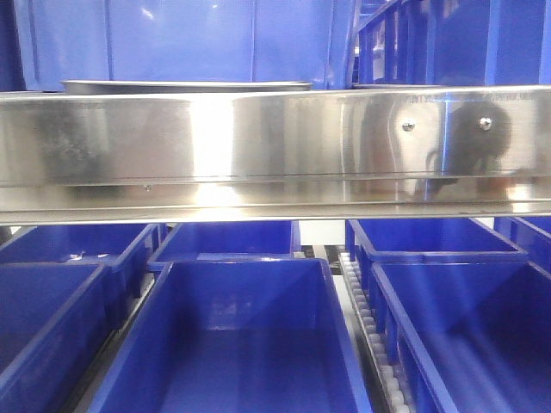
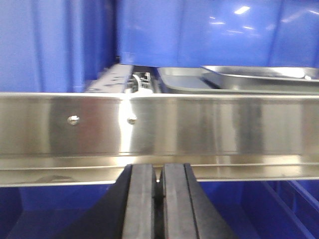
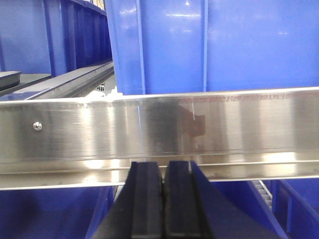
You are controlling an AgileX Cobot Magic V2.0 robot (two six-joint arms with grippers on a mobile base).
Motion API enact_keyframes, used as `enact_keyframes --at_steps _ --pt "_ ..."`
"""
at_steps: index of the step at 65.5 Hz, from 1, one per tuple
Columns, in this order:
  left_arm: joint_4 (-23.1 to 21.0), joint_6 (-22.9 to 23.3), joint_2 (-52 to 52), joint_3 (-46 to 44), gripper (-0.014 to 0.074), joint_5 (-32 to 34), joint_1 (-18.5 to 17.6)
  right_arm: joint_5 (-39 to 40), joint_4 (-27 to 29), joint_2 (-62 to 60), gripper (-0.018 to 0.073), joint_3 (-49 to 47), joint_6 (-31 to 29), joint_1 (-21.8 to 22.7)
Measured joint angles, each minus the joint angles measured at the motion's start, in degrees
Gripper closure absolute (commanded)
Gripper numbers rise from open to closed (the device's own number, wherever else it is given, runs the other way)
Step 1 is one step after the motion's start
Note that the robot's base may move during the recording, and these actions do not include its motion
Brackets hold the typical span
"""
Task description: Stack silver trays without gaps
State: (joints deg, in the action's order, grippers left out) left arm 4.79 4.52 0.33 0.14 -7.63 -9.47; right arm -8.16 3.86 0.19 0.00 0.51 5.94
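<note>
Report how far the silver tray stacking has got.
Done: unclear; in the left wrist view one silver tray rests tilted on another, not nested. In hand: nothing; the left pincer and right pincer are shut and empty below the steel rail. Left: seating the trays flush.

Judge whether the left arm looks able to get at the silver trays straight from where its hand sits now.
Probably not directly. The left hand, shut, sits below the steel rail, which spans the view between it and the silver trays behind and above. It would likely need to rise over the rail first.
</note>
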Motion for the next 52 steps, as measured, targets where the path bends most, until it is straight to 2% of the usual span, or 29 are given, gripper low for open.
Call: enact_keyframes --at_steps 21,52 --pt "0.4 0.0 0.0 0.0 0.0605 2.8 -0.3 0.0 0.0 0.0 0.0637 0.0 0.0 0.0" --pt "0.4 0.0 0.0 0.0 0.0605 1.9 0.8 0.0 0.0 0.0 0.0637 0.0 0.0 0.0"
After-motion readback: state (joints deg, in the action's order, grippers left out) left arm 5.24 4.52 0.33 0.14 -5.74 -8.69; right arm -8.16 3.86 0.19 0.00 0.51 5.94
